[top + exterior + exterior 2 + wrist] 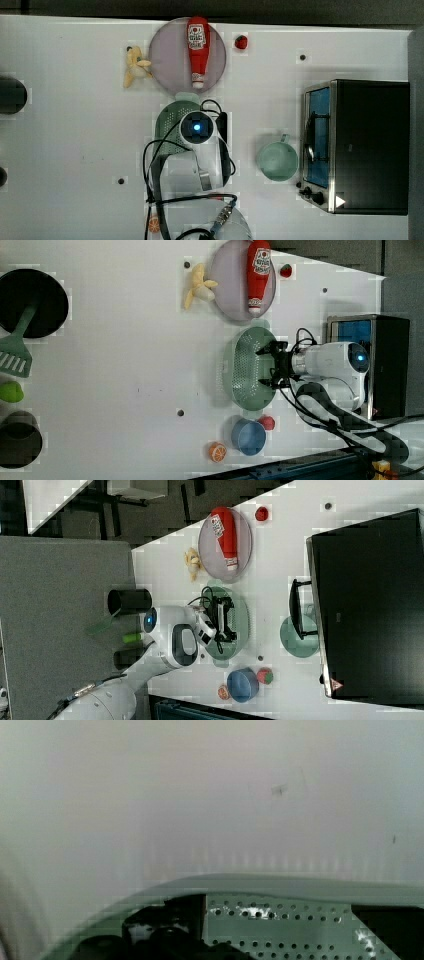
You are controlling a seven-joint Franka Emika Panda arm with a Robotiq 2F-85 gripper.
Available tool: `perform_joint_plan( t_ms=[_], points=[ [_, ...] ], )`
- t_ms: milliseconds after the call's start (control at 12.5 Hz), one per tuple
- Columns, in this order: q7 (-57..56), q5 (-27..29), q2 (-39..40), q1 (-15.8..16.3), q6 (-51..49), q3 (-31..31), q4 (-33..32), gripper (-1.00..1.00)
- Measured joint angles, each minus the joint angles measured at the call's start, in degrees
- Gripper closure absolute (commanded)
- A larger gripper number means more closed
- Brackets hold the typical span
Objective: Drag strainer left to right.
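Left view: the hand is seen inside the strainer, fingers spread wide.

The pale green strainer (its holes are plain in the wrist view) is set on the white worktop, just beside the lilac plate on which the ketchup bottle is laid. Nothing is gripped between the black fingers. In the top view, the teal mug is placed between the strainer and the oven.
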Motion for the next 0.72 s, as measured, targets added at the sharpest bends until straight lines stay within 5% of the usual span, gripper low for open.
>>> perform_joint_plan(
  t_ms=[720],
  points=[
    [-8.53, 0.48, -0.80, -3.19, -0.11, -7.93, -0.56, -1.00]
  ],
)
